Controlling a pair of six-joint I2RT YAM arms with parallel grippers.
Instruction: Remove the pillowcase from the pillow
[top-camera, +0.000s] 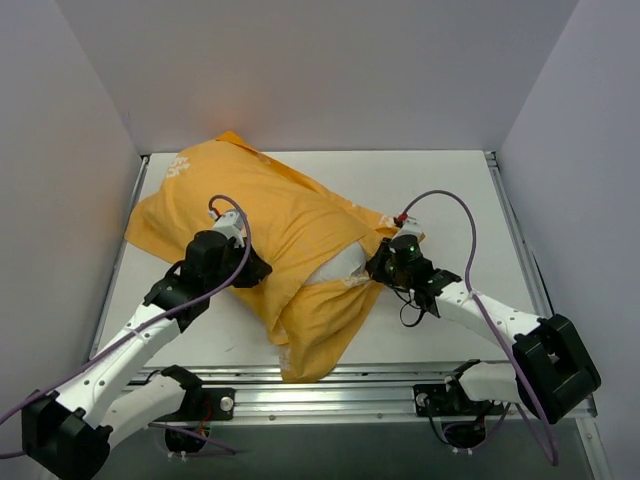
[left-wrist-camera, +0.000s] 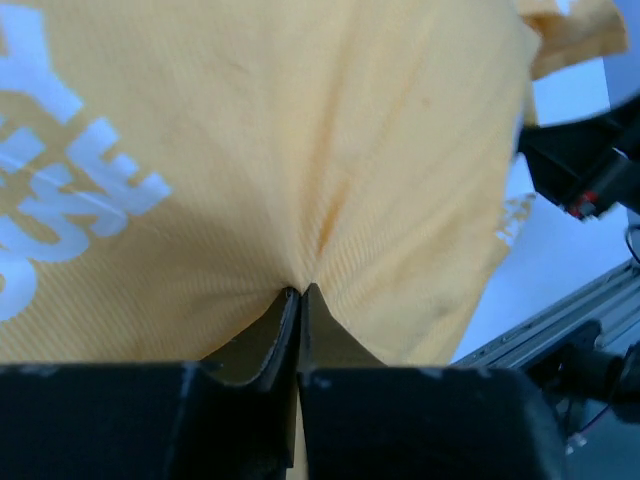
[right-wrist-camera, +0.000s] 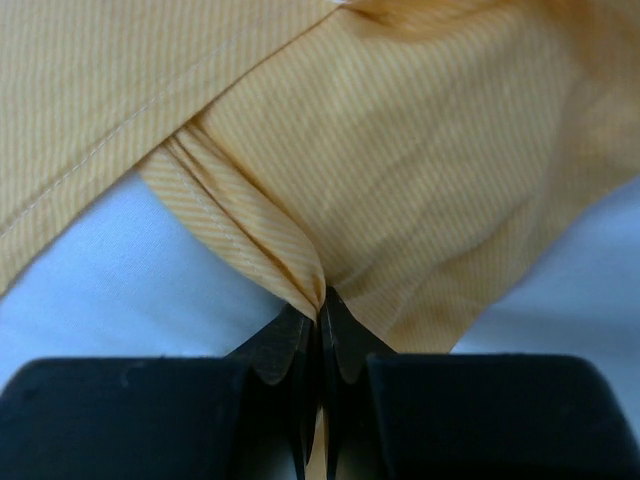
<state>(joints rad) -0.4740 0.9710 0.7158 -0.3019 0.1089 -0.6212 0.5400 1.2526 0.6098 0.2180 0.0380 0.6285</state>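
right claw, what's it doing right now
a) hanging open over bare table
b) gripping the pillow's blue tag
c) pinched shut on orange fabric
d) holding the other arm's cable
c: in the right wrist view the right claw is closed tight on a gathered fold of the pillowcase.

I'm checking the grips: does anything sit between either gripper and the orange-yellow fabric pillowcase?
Nothing visible does. The left gripper and the right gripper are each shut directly on a fold of the orange-yellow fabric pillowcase. The plain white stuffed pillow shows at the opening between them.
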